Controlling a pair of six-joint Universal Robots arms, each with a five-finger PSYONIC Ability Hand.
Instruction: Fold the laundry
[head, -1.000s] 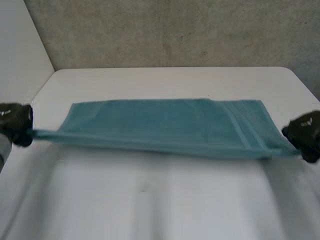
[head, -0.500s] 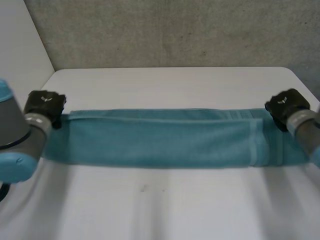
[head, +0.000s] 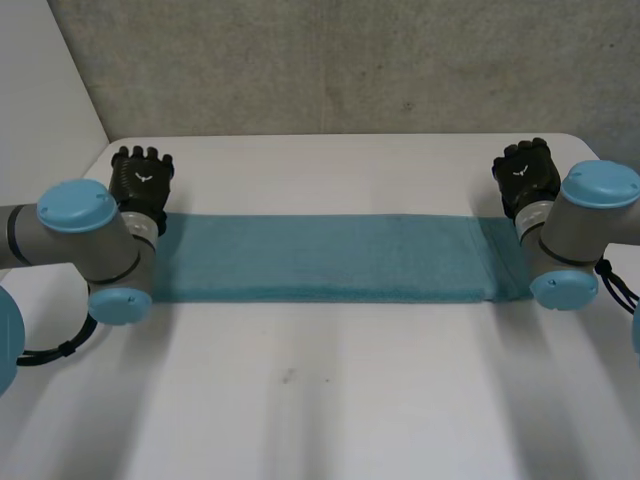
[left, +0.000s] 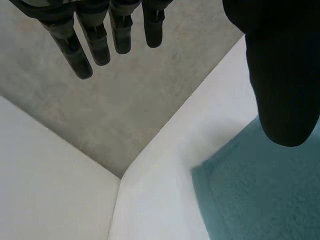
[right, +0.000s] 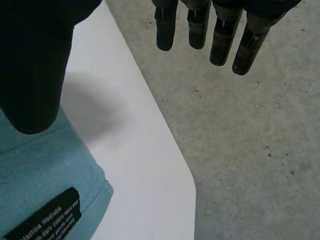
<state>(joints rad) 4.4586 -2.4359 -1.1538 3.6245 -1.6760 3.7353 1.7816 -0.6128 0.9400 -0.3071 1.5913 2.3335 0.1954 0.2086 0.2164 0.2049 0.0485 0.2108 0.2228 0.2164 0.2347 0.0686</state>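
one teal towel (head: 320, 258) on the desk (head: 330, 400), lying flat as a long narrow strip, long axis running side to side betw my two arms. my left robot hand (head: 140, 178) is at the strip's left end, by the far corner. my right robot hand (head: 525, 175) is at the right end, by its far corner. each looks approx as near to its own end as the other, so neither has the edge. both are wide: fingers (left: 120, 35) straight, thumb apart, holding nothing. in each wrist view the towel corner lies under the thumb side, w/ bare desk past it. the right wrist view also shows one black label (right: 47, 220) at that corner. so the towel lies toward my body from both sets of fingertips. my guess: next fold prob goes end to end along the long axis, so one robot hand needs to drop onto its short edge, pinch it & carry it across to the other end. count: 1 towel, 1 label, 2 robot hands.
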